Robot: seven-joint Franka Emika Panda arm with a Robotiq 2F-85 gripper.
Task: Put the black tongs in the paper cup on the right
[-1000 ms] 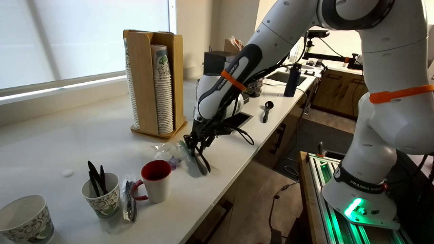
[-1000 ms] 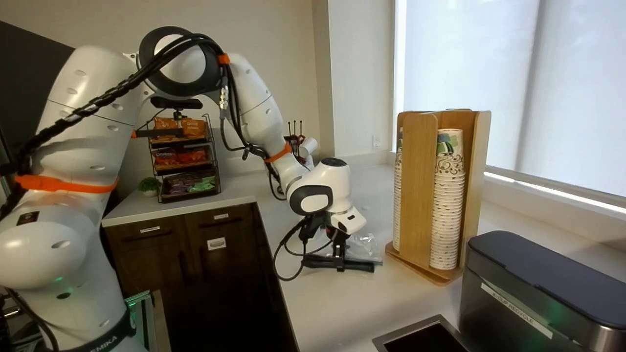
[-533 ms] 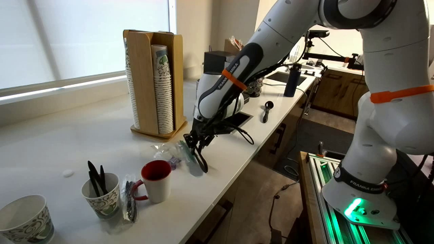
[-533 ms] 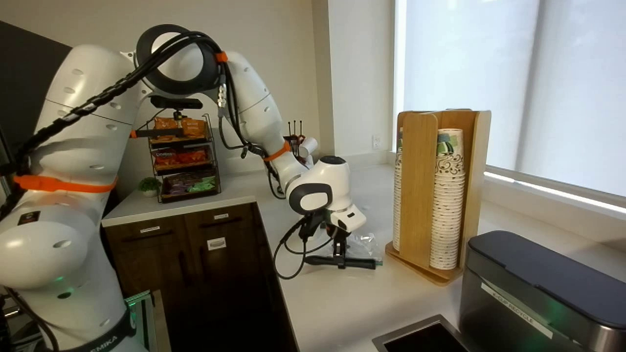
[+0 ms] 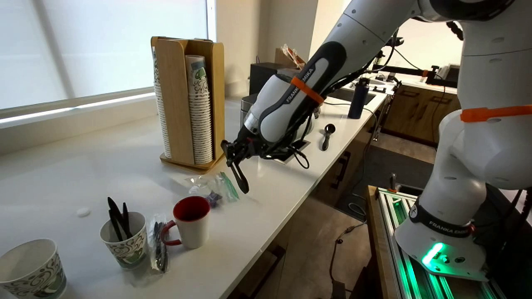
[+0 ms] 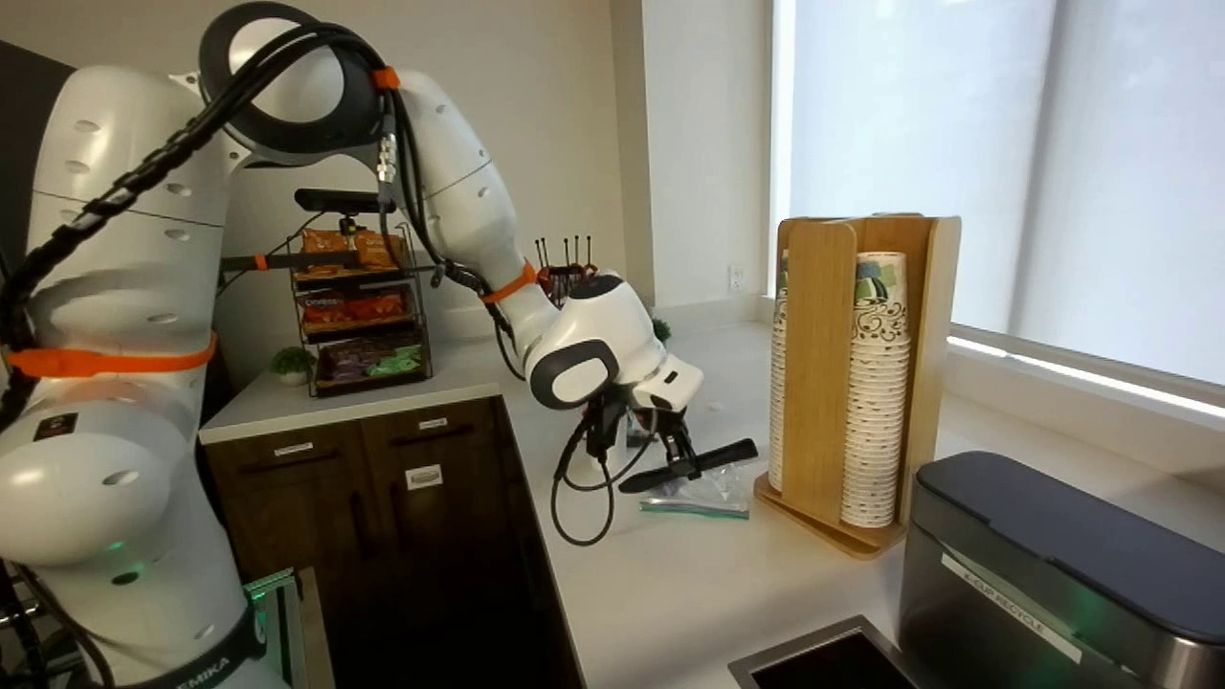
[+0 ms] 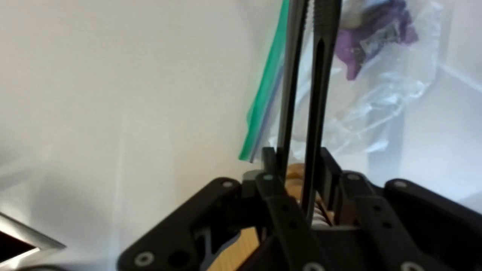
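My gripper (image 7: pixel 297 162) is shut on the black tongs (image 7: pixel 321 75), with one finger on each outer side and the two tong arms pressed near each other. In both exterior views the tongs (image 5: pixel 241 180) are held above the counter and slanted, and one end stands higher than the other (image 6: pixel 732 453). My gripper (image 5: pixel 235 157) is beyond the mug, well away from the paper cup. The paper cup (image 5: pixel 132 251) stands upright at the lower left in an exterior view, with several black utensils in it. It does not show in the wrist view.
A wider patterned cup (image 5: pixel 35 276) stands left of the paper cup. A white mug (image 5: pixel 194 232) with red inside and a bag of dark utensils (image 5: pixel 159 245) stand on its right. A clear zip bag (image 6: pixel 703 498) lies below the tongs. A wooden cup rack (image 5: pixel 176 108) stands close by.
The gripper has squeezed the tong arms together. It has since lifted the tongs off the counter and tilted them, uncovering the zip bag's green strip.
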